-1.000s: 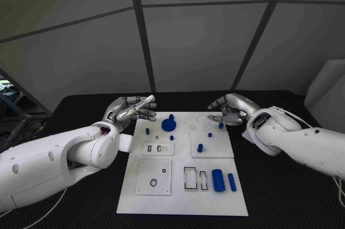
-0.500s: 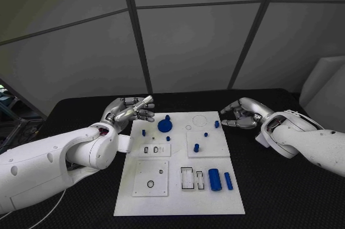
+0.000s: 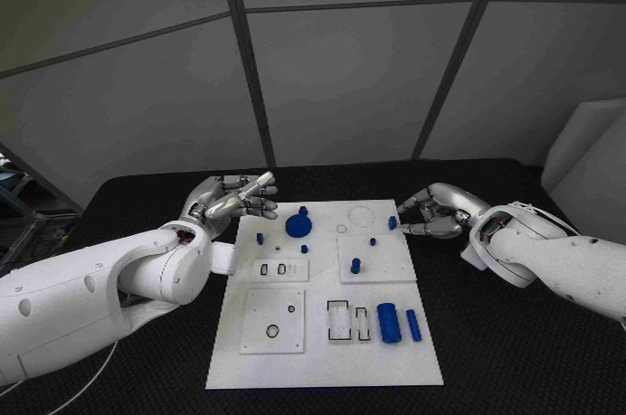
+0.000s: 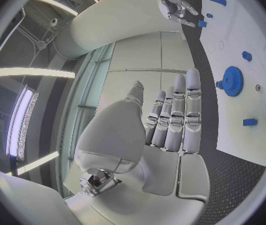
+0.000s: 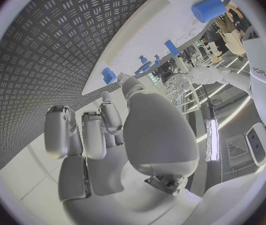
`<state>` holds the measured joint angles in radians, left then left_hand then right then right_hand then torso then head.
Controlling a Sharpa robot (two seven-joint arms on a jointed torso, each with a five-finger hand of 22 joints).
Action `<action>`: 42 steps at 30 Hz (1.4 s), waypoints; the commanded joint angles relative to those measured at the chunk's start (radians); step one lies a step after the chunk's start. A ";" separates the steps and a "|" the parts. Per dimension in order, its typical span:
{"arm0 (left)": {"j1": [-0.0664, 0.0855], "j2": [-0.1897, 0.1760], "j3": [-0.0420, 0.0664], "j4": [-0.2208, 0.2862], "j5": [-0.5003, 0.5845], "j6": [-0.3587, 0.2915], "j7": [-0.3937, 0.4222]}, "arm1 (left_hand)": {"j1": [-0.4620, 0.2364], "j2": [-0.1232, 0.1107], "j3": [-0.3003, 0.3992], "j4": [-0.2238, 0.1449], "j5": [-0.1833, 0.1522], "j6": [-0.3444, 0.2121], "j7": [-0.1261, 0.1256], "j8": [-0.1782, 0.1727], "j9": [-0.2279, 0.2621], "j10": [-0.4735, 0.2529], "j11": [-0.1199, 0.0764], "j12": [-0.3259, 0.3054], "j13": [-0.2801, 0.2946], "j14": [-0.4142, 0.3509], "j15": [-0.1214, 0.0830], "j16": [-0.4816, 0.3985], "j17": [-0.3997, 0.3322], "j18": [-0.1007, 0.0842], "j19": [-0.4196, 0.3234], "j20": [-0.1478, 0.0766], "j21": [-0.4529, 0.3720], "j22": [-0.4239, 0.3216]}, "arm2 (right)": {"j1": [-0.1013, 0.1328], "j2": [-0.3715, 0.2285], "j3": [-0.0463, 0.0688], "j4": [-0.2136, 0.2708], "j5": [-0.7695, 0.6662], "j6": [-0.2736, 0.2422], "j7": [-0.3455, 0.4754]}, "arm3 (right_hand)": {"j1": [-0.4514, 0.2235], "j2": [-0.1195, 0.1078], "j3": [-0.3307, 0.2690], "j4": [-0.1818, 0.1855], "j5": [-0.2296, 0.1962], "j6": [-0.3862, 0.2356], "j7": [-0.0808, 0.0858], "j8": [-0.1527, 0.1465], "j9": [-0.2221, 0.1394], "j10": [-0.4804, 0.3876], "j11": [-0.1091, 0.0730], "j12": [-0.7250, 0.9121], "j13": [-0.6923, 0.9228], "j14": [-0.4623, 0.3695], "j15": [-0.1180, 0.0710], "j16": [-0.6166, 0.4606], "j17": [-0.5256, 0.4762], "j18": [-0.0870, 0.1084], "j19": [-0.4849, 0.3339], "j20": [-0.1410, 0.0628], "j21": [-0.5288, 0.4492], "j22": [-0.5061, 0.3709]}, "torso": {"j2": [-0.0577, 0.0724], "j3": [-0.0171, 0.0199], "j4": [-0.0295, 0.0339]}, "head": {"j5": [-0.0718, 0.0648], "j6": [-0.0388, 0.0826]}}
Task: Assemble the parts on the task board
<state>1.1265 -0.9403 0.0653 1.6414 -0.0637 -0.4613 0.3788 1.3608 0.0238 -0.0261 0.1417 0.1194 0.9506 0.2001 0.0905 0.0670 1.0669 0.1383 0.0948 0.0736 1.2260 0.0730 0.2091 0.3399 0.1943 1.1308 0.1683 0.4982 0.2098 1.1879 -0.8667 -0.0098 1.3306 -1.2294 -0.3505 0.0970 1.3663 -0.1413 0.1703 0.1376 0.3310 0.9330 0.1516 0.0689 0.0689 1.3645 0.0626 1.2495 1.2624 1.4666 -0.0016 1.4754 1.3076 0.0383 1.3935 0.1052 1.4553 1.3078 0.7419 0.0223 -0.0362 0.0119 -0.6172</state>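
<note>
Right robot hand (image 3: pixel 436 212) drawn back off white board (image 3: pixel 327 361), both robot hands empty, fingers loose

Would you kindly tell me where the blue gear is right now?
In the head view, the blue gear sits on the task board at its far left part, just right of the left hand.

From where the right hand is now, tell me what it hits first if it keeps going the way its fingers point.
Probably the small blue part at the task board's far right edge: the right hand's fingers point toward it, though height above the board is unclear.
</note>
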 commanded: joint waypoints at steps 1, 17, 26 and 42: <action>0.001 0.001 0.001 -0.001 -0.003 0.013 0.005 | 0.003 0.005 0.001 -0.006 0.005 0.004 0.003 -0.006 0.000 0.004 0.004 -0.003 -0.001 0.004 -0.001 -0.007 0.002 -0.012 0.005 -0.002 0.004 -0.002 | 0.000 0.008 0.000 -0.009 -0.009 0.014 0.007 | 0.010 -0.001 -0.003 -0.003 -0.004 -0.008 0.002 -0.004 -0.001 -0.003 0.003 0.000 0.002 0.063 -0.005 -0.002 0.082 0.017 -0.006 0.001 -0.005 0.025 | -0.001 -0.0003 0.0002 | -0.001 -0.001; 0.001 0.001 0.001 -0.001 -0.003 0.015 0.005 | 0.004 0.005 0.001 -0.007 0.005 0.004 0.002 -0.006 0.000 0.005 0.004 -0.003 -0.001 0.004 -0.001 -0.008 0.002 -0.012 0.004 -0.002 0.004 -0.002 | -0.003 0.062 0.001 -0.059 -0.026 0.016 -0.013 | 0.017 0.025 -0.001 -0.001 -0.009 0.008 0.005 0.007 0.003 0.008 0.005 0.013 0.013 0.068 -0.003 0.007 0.100 0.014 0.006 0.002 0.002 0.040 | 0.000 -0.0004 0.0002 | -0.002 -0.004; 0.001 0.000 0.001 0.000 -0.003 0.016 0.004 | 0.004 0.005 0.001 -0.007 0.005 0.004 0.002 -0.006 0.000 0.005 0.004 -0.003 -0.001 0.004 -0.001 -0.008 0.002 -0.012 0.004 -0.002 0.004 -0.002 | -0.005 0.078 0.001 -0.073 -0.038 0.026 -0.023 | 0.027 0.033 0.003 -0.007 -0.014 0.019 0.005 0.011 0.005 0.015 0.005 0.022 0.022 0.070 -0.003 0.011 0.106 0.012 0.012 0.002 0.006 0.047 | -0.001 0.0006 0.0009 | 0.001 -0.006; 0.001 -0.001 0.001 0.001 -0.003 0.019 0.001 | 0.004 0.005 0.001 -0.007 0.005 0.004 0.002 -0.006 0.000 0.005 0.004 -0.003 -0.001 0.004 -0.001 -0.008 0.002 -0.012 0.004 -0.002 0.004 -0.002 | -0.008 0.082 0.001 -0.081 -0.049 0.027 -0.045 | 0.026 0.053 0.008 -0.008 -0.014 0.074 -0.001 0.039 0.013 0.023 0.000 0.035 0.035 0.071 -0.006 0.013 0.111 0.012 0.016 0.001 0.008 0.052 | 0.000 0.0012 0.0011 | 0.003 -0.007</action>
<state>1.1264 -0.9412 0.0655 1.6412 -0.0637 -0.4572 0.3774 1.3608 0.0238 -0.0261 0.1417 0.1194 0.9506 0.2001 0.0906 0.0669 1.0668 0.1383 0.0948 0.0736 1.2260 0.0730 0.2053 0.3410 0.1944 1.1308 0.1683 0.4982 0.2092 1.1788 -0.7863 -0.0096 1.2502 -1.2686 -0.3245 0.0605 1.3921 -0.0967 0.1755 0.1325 0.3189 1.0018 0.1507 0.1046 0.0808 1.3794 0.0624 1.2813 1.2956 1.4666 -0.0017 1.4850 1.3074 0.0383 1.4013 0.1052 1.4591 1.3076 0.7412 0.0240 -0.0366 0.0157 -0.6236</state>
